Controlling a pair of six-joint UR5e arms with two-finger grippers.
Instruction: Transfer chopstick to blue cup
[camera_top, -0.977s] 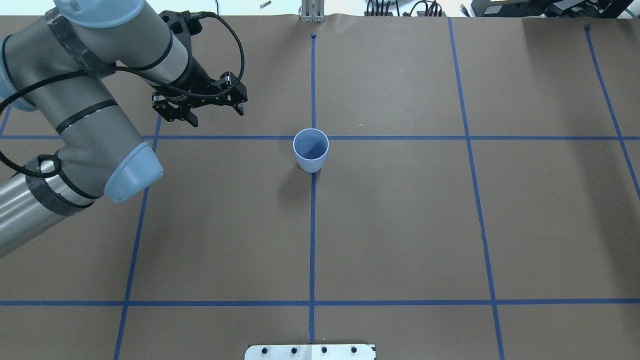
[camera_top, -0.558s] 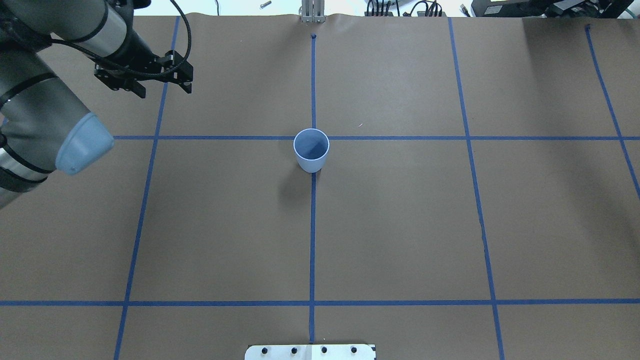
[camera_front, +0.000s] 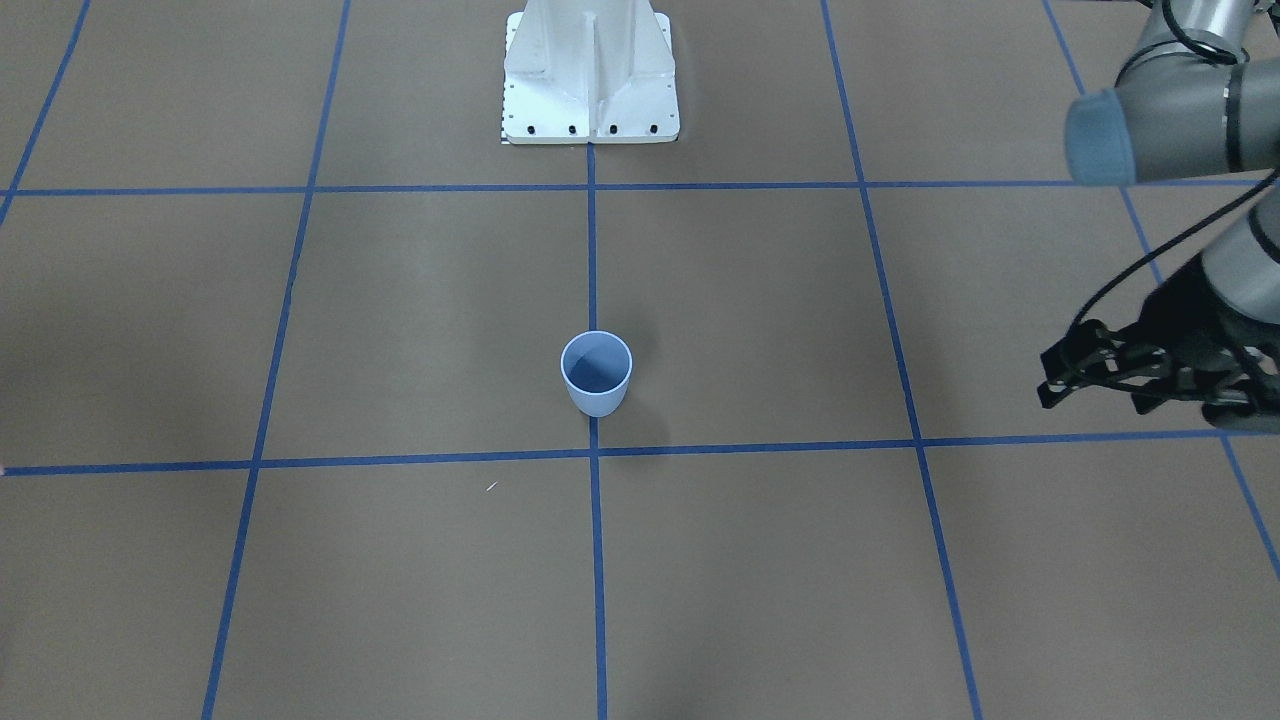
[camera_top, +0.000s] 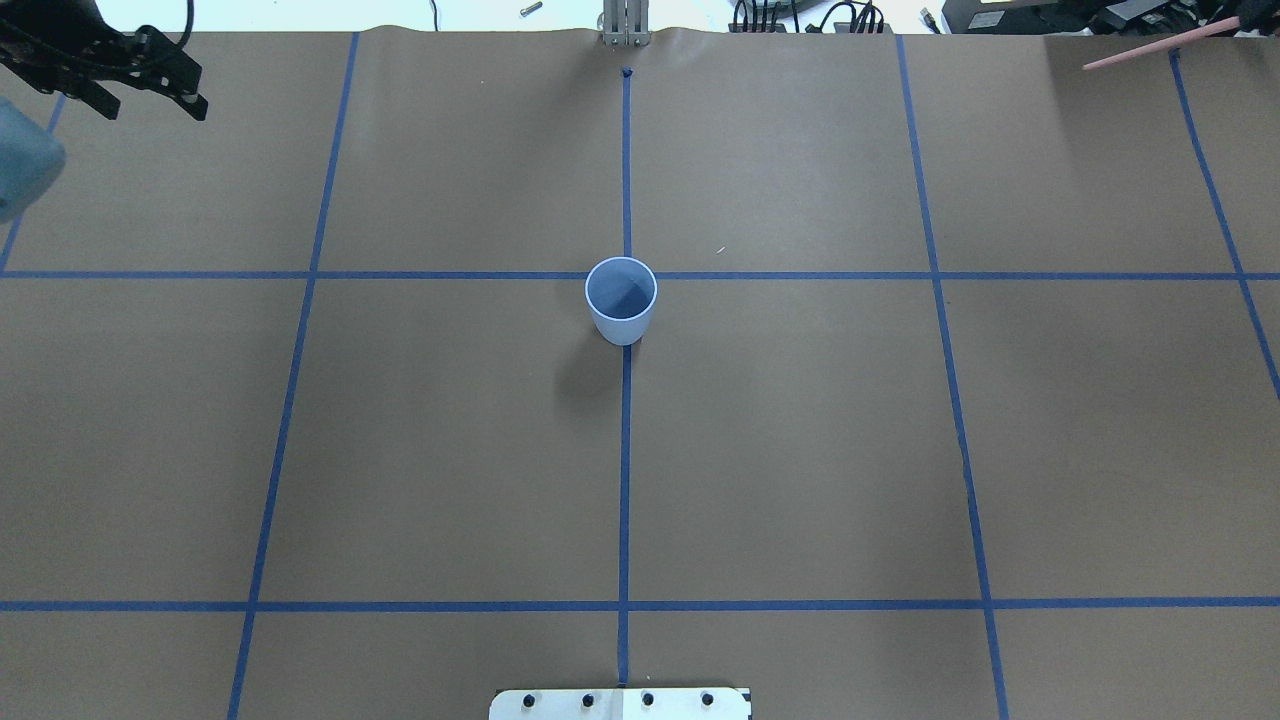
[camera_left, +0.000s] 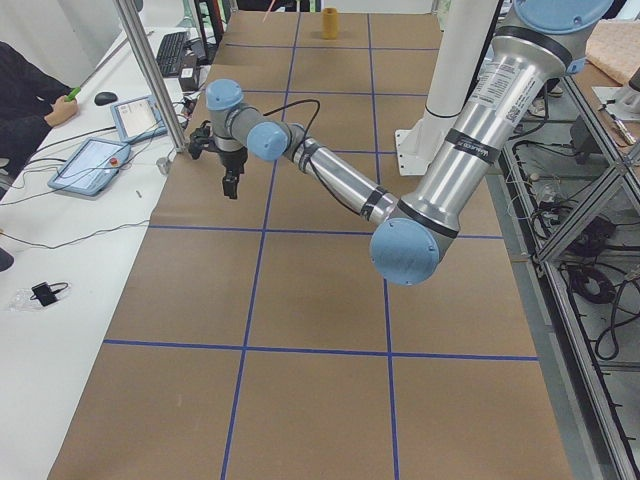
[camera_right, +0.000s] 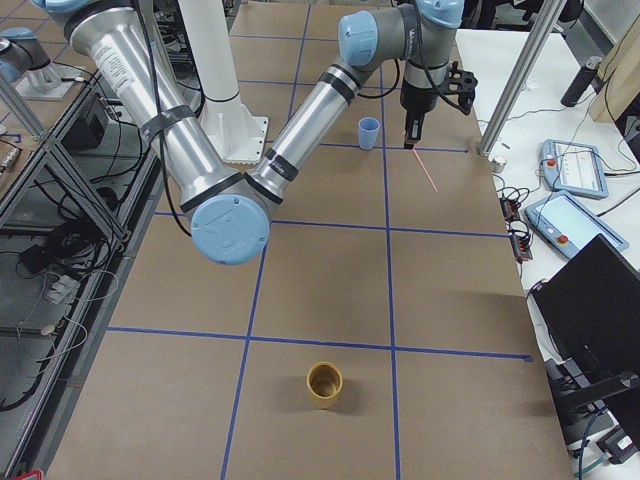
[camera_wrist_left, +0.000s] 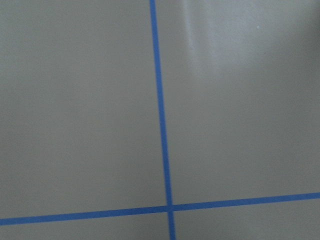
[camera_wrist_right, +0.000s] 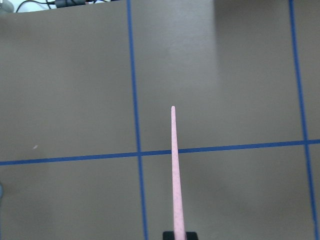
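Brown table (camera_top: 800, 450) with blue tape grid (camera_top: 625, 500), left gripper (camera_top: 155, 110) jaws spread wide, holding nothing, blue cup (camera_top: 621, 300) upright, roughly between both grippers and well apart from each, right gripper (camera_right: 409, 140) clamped on one end of chopstick (camera_wrist_right: 175, 170), free end pointing away from it.

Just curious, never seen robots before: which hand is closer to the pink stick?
Right. The right hand grips the chopstick; the left hand hangs far across the table.
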